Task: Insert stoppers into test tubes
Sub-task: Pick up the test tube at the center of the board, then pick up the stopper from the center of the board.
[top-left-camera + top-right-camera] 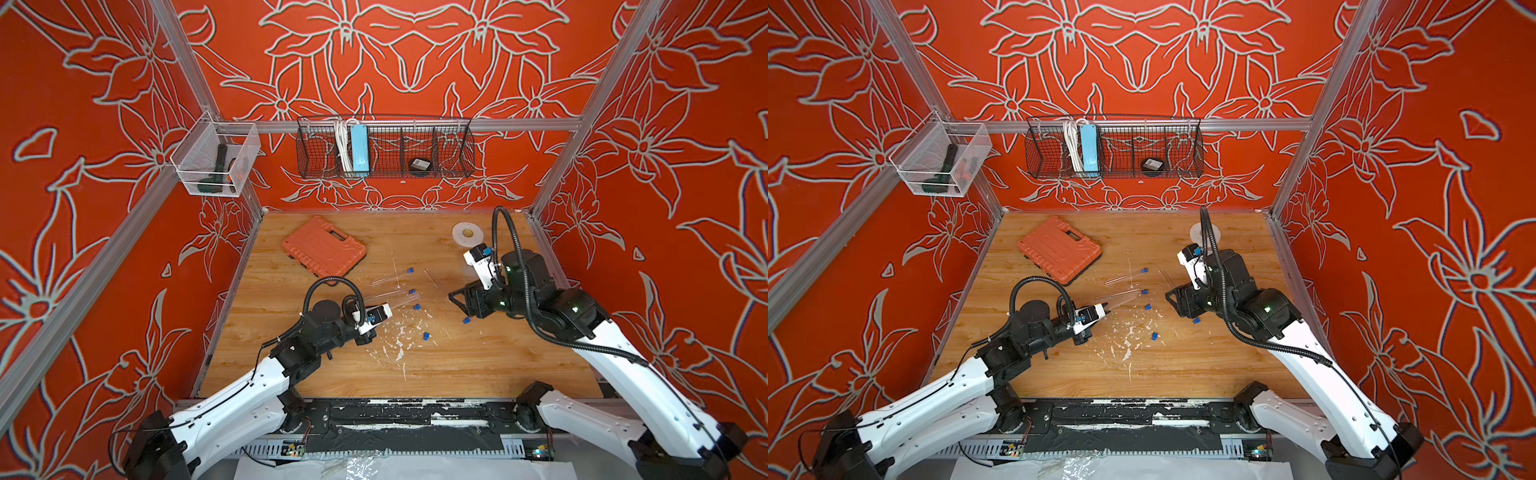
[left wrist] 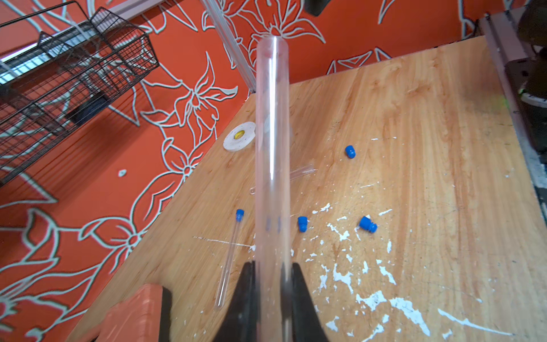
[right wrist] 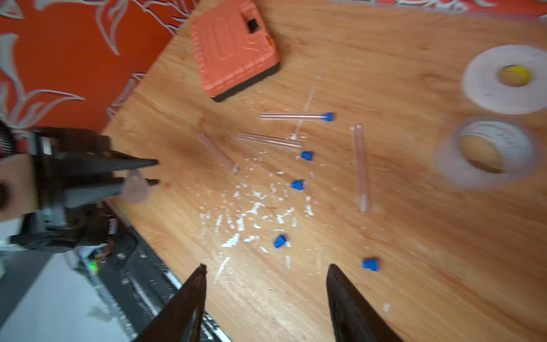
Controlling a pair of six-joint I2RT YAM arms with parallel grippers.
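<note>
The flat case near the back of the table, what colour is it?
The case is orange with a dark lower edge; it shows most sharply in a top view.

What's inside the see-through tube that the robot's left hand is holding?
Nothing that I can see. The tube looks empty all the way to its far end. The end gripped in the left hand is hidden, so I cannot tell about that bit.
</note>
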